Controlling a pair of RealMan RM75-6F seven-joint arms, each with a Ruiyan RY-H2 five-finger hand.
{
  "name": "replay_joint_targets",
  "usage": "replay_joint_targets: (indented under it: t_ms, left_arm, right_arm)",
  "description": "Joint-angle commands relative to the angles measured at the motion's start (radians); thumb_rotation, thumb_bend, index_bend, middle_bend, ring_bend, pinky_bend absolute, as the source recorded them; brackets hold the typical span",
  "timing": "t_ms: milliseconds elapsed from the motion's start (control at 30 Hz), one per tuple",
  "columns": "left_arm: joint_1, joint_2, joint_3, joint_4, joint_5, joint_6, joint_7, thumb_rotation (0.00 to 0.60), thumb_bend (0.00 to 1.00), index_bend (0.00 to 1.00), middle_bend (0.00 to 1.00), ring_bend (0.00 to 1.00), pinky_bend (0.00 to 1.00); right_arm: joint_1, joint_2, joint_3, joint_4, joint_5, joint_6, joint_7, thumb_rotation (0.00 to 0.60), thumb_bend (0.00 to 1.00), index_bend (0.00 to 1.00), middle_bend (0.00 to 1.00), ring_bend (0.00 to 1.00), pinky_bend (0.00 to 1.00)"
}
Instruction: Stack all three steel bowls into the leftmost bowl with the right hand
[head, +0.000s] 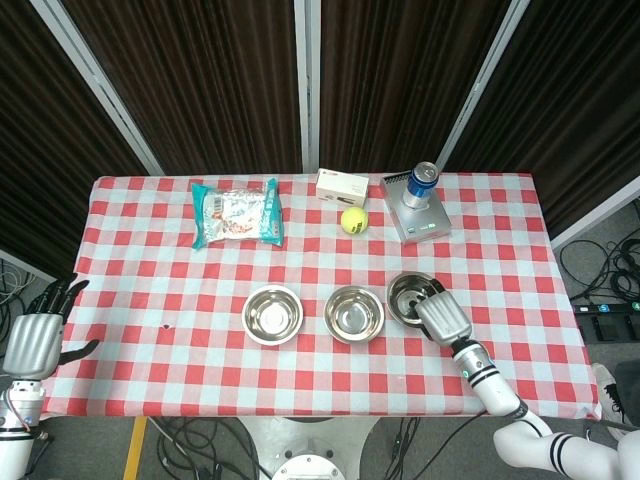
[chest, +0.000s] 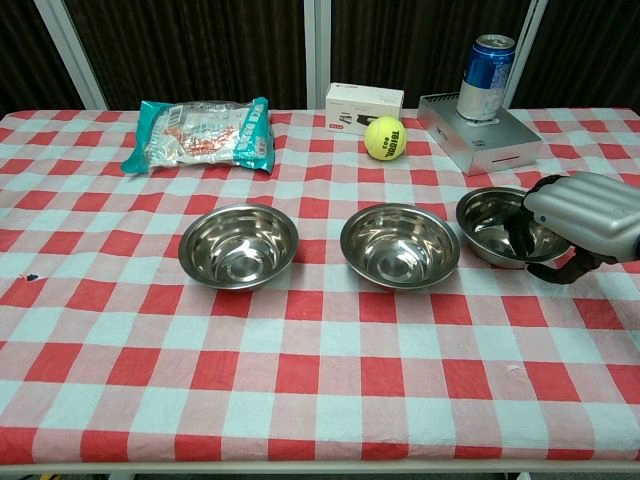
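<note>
We are at the first pick: our right hand (chest: 578, 222) grips the rightmost bowl (chest: 497, 225) by its near-right rim (tablecloth (chest: 300, 370) under it). Next, we bring it toward the leftmost bowl (chest: 238, 244).

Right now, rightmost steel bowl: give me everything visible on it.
The rightmost steel bowl is round, shiny bare metal, with a rolled rim and a reflective, empty inside. It is at the right end of the three-bowl row, the checked tablecloth under it, mouth up, looking slightly tilted, apart from the middle bowl. The right hand covers its right side, fingers hooked over the rim into the bowl, thumb outside. Whether it is lifted cannot be told.
</note>
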Motion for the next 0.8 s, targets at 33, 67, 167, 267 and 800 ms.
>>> replay_joint_targets:
  t_ms: [33, 67, 167, 267, 800]
  left_arm:
    - [-0.001, 0.000, 0.000, 0.002, -0.001, -0.003, -0.003, 0.600, 0.08, 0.19, 0.19, 0.15, 0.26]
    - [-0.001, 0.000, 0.001, 0.003, 0.000, -0.005, -0.004, 0.600, 0.08, 0.19, 0.19, 0.15, 0.26]
    - [-0.003, -0.001, 0.001, 0.004, 0.000, -0.007, -0.007, 0.600, 0.08, 0.19, 0.19, 0.15, 0.26]
    - [-0.003, -0.002, -0.001, 0.006, -0.001, -0.008, -0.009, 0.600, 0.08, 0.19, 0.19, 0.15, 0.26]
    - [-0.001, -0.006, 0.000, 0.014, -0.004, -0.010, -0.016, 0.600, 0.08, 0.19, 0.19, 0.15, 0.26]
  right_arm:
    - [-0.001, -0.004, 0.001, 0.003, 0.005, 0.006, -0.006, 0.600, 0.33, 0.60, 0.52, 0.30, 0.17]
    - [-0.001, -0.004, 0.001, 0.004, 0.008, 0.008, -0.009, 0.600, 0.33, 0.61, 0.53, 0.31, 0.18]
    - [-0.003, -0.004, 0.001, 0.004, 0.015, 0.012, -0.018, 0.600, 0.35, 0.63, 0.54, 0.32, 0.18]
    - [-0.004, -0.006, 0.003, 0.004, 0.017, 0.023, -0.023, 0.600, 0.36, 0.64, 0.55, 0.32, 0.17]
    - [0.031, 0.065, 0.066, -0.109, -0.004, 0.101, -0.056, 0.600, 0.38, 0.66, 0.57, 0.32, 0.15]
